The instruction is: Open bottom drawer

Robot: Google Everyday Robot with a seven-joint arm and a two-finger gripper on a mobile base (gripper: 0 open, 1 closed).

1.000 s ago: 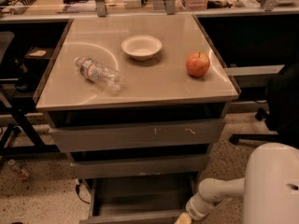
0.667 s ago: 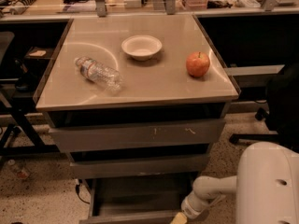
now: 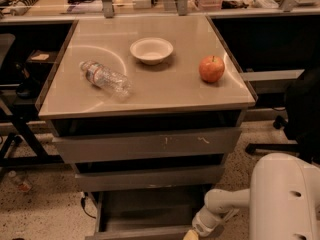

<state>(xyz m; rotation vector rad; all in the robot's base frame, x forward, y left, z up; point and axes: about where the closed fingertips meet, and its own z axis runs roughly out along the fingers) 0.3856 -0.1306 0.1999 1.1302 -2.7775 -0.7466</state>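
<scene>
Grey metal bottom drawer, lowest of three and partly out, is judged rigid and free-sliding; its front lip is to be hooked. Gripper is seen at the lip's right end; its closure cannot be told.

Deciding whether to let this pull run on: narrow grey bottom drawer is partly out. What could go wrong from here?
1. The gripper sits at the right end of the front of the narrow grey metal bottom drawer, at the picture's lower edge; an off-centre pull may skew and jam it.
2. The clear plastic water bottle lies on its side on the beige cabinet top; a jerk could roll it off.
</scene>
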